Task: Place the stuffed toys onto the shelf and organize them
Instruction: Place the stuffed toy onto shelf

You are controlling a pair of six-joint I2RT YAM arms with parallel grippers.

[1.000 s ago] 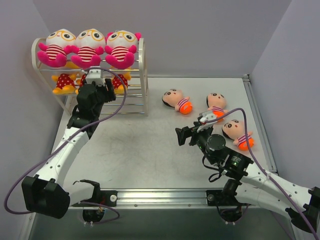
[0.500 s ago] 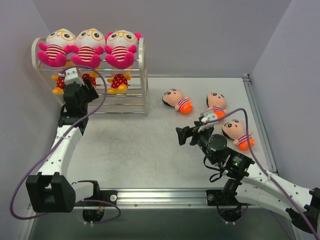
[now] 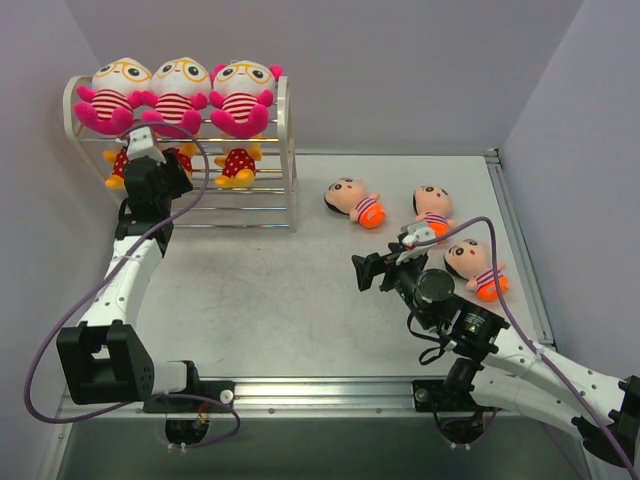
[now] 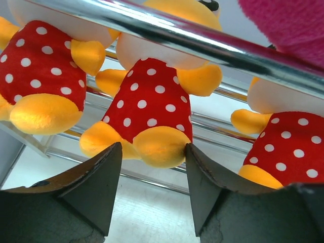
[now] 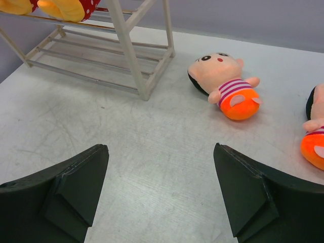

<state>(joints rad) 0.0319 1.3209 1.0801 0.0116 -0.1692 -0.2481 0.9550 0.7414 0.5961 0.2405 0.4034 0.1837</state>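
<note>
- Evidently the shelf [image 3: 290,190] itself had stayed put: three pink toys [image 3: 180,95] sat along its top tier, three yellow toys [image 4: 152,106] in red dotted dresses on the middle one, and the bottom tier held nothing.
- Over the last second the left arm [image 3: 125,270] had swung from the shelf's middle to its left end.
- Its left gripper [image 4: 153,152] stood unclenched at the middle tier, fingers flanking one yellow toy's feet (contact we could not tell).
- Meanwhile the right gripper [image 5: 161,148] had not moved, spread wide and empty above the table [image 3: 300,290].
- Three peach-faced toys [image 3: 352,200] lay untouched right of the shelf. We judged them the remaining work.
</note>
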